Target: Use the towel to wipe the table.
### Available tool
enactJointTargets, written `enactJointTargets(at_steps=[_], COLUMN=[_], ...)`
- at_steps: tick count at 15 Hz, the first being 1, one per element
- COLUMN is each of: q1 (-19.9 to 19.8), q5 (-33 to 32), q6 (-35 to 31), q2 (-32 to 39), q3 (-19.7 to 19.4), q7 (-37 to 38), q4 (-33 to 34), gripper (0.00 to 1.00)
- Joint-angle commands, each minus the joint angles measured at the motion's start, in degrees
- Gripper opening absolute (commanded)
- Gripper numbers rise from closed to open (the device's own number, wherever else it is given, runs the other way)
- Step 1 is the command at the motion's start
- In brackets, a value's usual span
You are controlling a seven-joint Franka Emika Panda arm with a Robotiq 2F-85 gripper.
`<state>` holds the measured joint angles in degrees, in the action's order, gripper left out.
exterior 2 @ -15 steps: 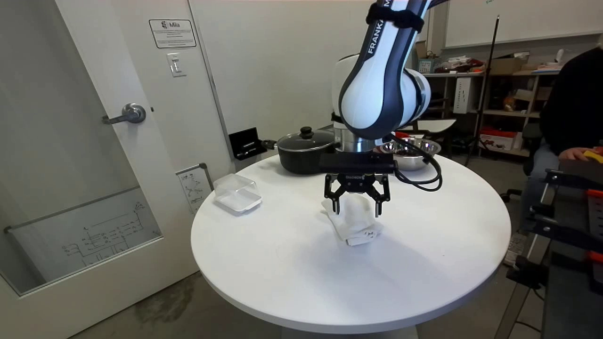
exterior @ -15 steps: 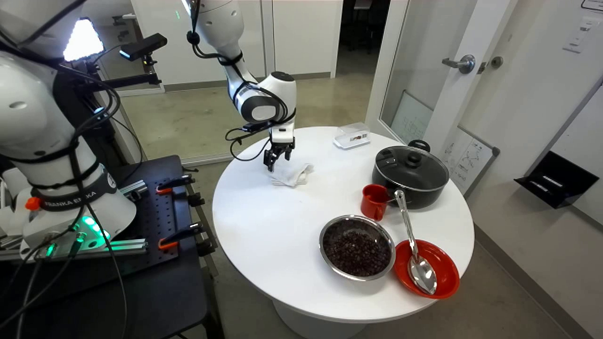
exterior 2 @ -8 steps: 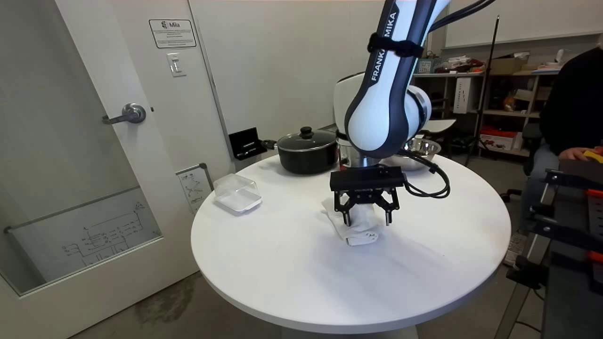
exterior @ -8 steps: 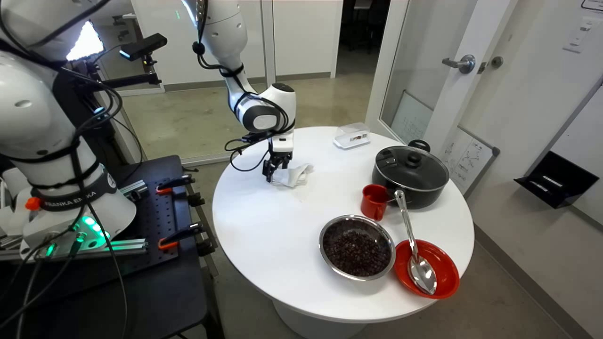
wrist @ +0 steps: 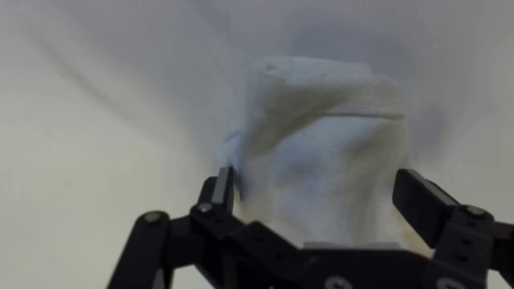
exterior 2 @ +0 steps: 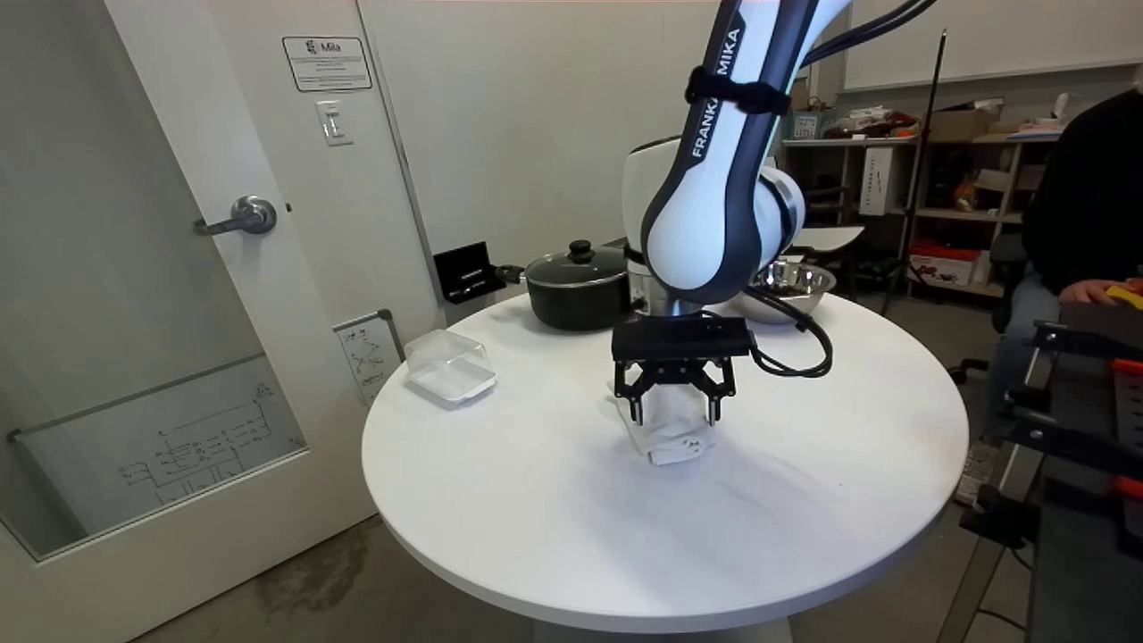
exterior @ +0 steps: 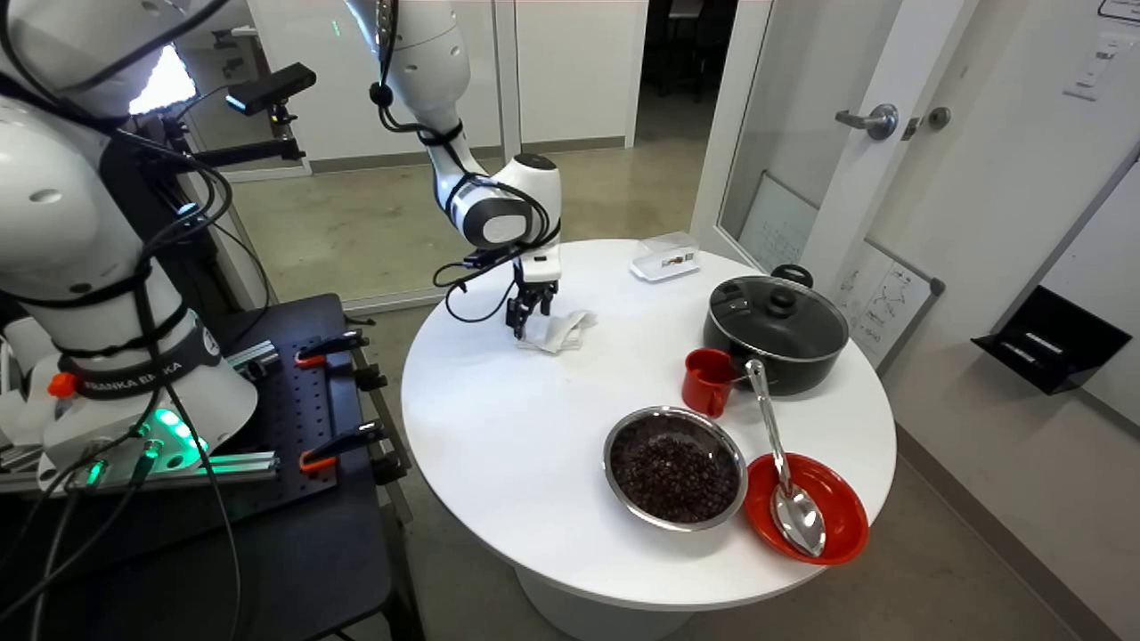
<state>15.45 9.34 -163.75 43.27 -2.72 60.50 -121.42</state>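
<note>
Table (exterior 2: 536, 545) (round) bears towel (exterior 2: 671, 430), pot (exterior 2: 579, 305).

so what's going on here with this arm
A robot arm hangs low over a white towel lying on a round table, apparently set to wipe with it. Its jaws stand open, one on each side of the towel in the wrist view, but aren't closed on it; whether they touch it is hard to tell. A lidded black pot, a red cup and a metal bowl also stand there.

All views down onto the table (exterior: 579, 392), wrist view closest.
</note>
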Motion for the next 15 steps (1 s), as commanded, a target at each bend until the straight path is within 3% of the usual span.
enactJointTargets(at_steps=[1, 11, 12, 15], q1=[0.5, 0.2, -0.1, 0.2], q5=[0.5, 0.8, 1.0, 0.8], q6=[0.2, 2.8, 3.6, 4.4], q2=[1.0, 2.2, 2.5, 3.7], q3=[0.0, 0.3, 0.5, 0.2], q7=[-1.6, -1.2, -1.3, -0.8], q4=[1.7, 3.6, 4.1, 5.1], gripper=[0.73, 0.02, 0.06, 0.06])
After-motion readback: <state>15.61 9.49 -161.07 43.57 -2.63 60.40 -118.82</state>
